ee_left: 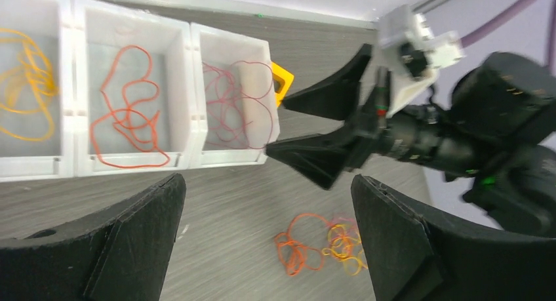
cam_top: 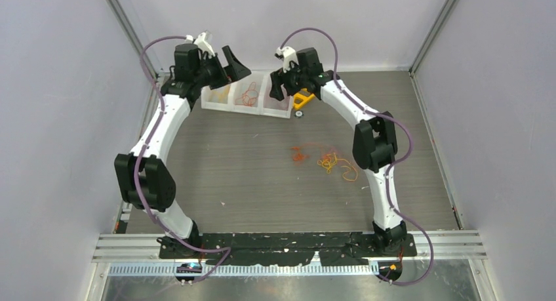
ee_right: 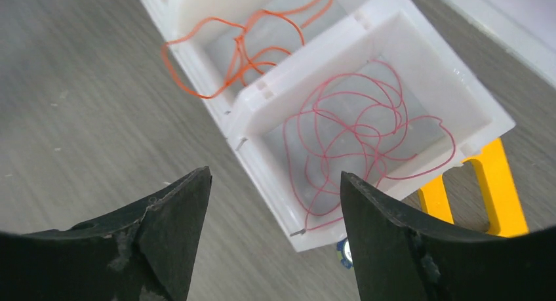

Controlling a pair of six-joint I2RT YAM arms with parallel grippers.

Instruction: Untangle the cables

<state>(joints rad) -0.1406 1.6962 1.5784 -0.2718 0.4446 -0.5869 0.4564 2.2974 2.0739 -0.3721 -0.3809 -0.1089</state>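
Right tool (ee_right: 275, 176): jaws apart with nothing between them, hanging over the right-hand compartment of the white tray (ee_right: 252, 107).
Left tool (ee_left: 267, 183): jaws spread wide and empty, held above the counter (cam_top: 262, 183) near the tray's left end.
Sorted strands: a red strand (ee_right: 354, 137) lies loose in the right compartment, an orange strand (ee_right: 242, 45) in the middle one, and a yellow strand (ee_left: 26, 84) in the left one.
Clump (ee_left: 315, 243): lies on the bare counter, well apart from the tray and nearer the right arm. Orange loops sit on one side and yellow loops touch and overlap them on the other. A faint reddish thread may run through it, but it is too thin to be sure.
Beside the tray: a yellow plastic piece (ee_right: 488, 183) sits at the tray's right end and is no part of the job.
Handling: the wire is probably almost weightless, limp yet springy. It is likely to curl back, snag its neighbours and slip from a grip that is not square.
Where to hold: likely an outer loop lying free at the orange edge, away from the crossings, while the other tool pins the yellow side.
Risk: lifting one loop may drag the whole clump along.
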